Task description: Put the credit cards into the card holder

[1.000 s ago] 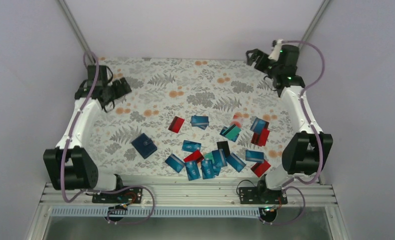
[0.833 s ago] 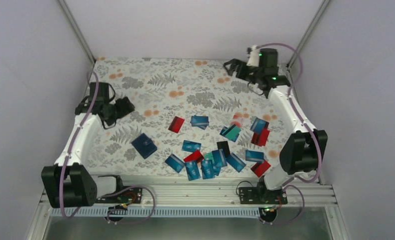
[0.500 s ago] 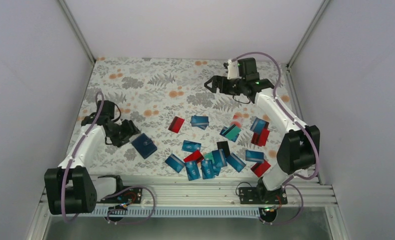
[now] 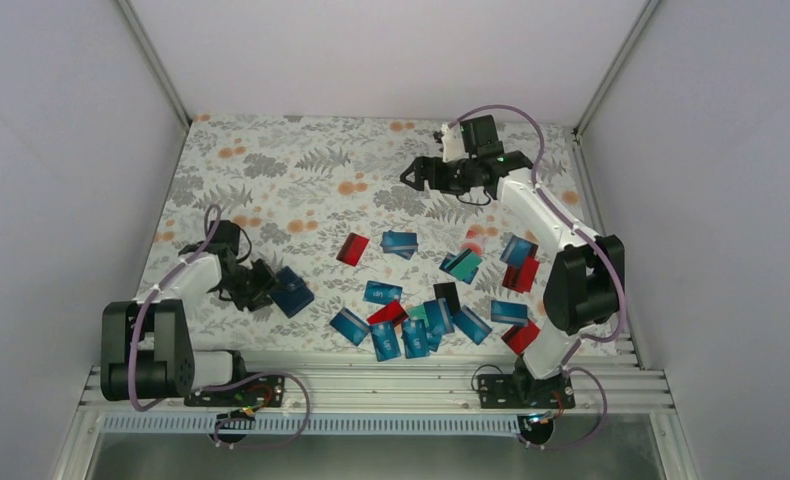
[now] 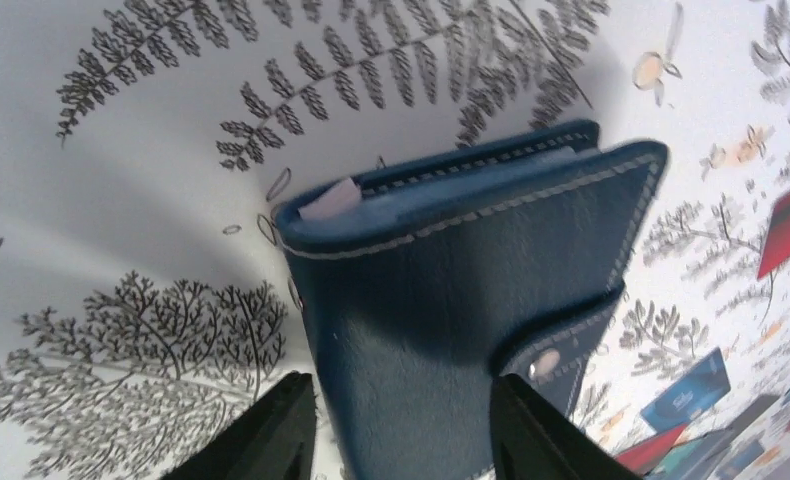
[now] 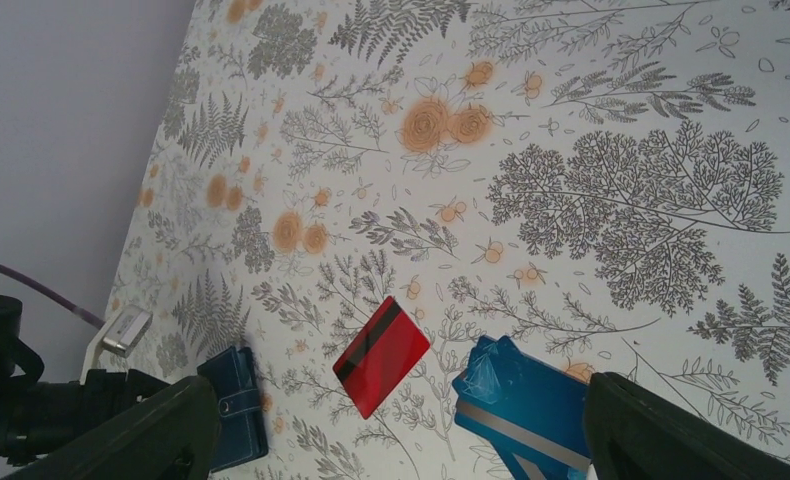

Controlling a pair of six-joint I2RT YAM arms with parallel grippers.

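The card holder (image 4: 292,291), a dark navy stitched wallet with a snap strap, lies on the floral cloth at the left. My left gripper (image 4: 268,285) is low at its left end. In the left wrist view the holder (image 5: 451,300) fills the space between the fingers (image 5: 281,430) of the left gripper (image 5: 401,385); a thin strip of cloth shows beside the left finger. The credit cards (image 4: 411,325) lie scattered to the right, among them a red card (image 4: 352,248) and a blue one (image 4: 399,241). My right gripper (image 4: 416,175) hangs open above the far middle, over the red card (image 6: 381,355) and stacked blue cards (image 6: 521,400).
The cloth-covered table (image 4: 301,170) is boxed in by pale walls on the left, back and right. More red, teal and blue cards (image 4: 519,262) lie near the right arm's lower links. A black card (image 4: 447,295) sits in the heap.
My left arm swung from the far left down to the card holder, and its jaws narrowed around it. My right arm swept from the far right corner toward the far middle.
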